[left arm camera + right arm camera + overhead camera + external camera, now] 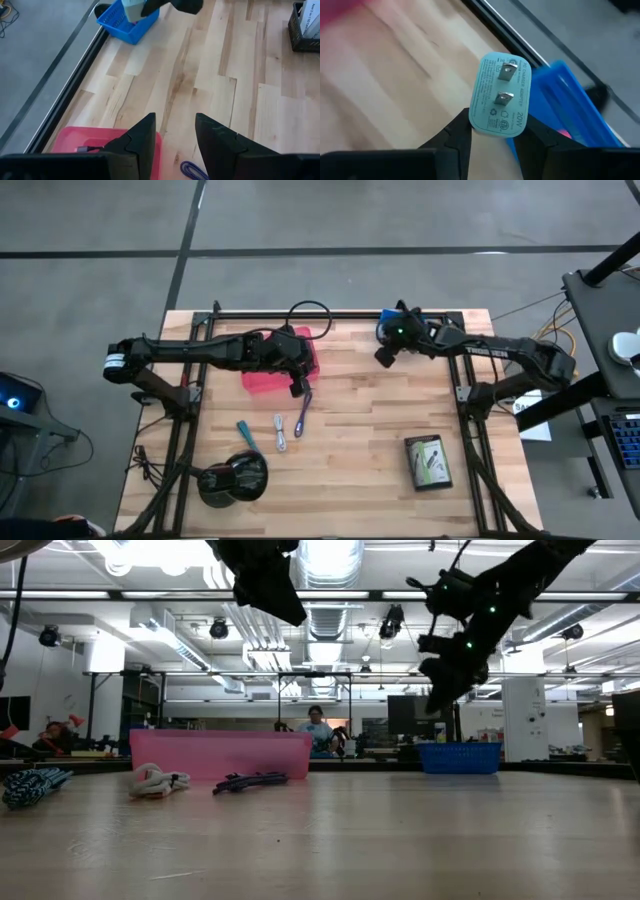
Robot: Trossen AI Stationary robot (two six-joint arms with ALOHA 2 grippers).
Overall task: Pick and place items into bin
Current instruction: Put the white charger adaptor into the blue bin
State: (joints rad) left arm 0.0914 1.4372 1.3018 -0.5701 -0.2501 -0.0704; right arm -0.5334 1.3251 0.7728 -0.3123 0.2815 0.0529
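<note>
My right gripper point(492, 125) is shut on a pale teal cube point(500, 95), a plug adapter with two metal prongs, high above the table beside the blue bin point(565, 100). In the high view it hangs at the far edge, just right point(384, 357) of centre. My left gripper point(175, 120) stands open and empty above the near edge of the pink bin point(90, 140), also seen in the high view point(298, 387). A purple cord point(303, 413), a grey cord point(280, 432) and a teal cord point(247, 435) lie flat on the table in front of the pink bin. My right gripper pinches the cube between its two fingers by two opposite side faces point(476, 117), at the end nearest the wrist. The pronged face is turned toward the wrist camera. The cube is lifted clear of the table and sticks out beyond the fingertips point(462, 125).
A big black round object point(232, 477) sits at the near left corner. A black tray with a green packet point(428, 462) lies at the near right. The blue bin point(392, 330) stands at the far edge, the pink bin point(275, 370) left of centre. Bare wood lies between them.
</note>
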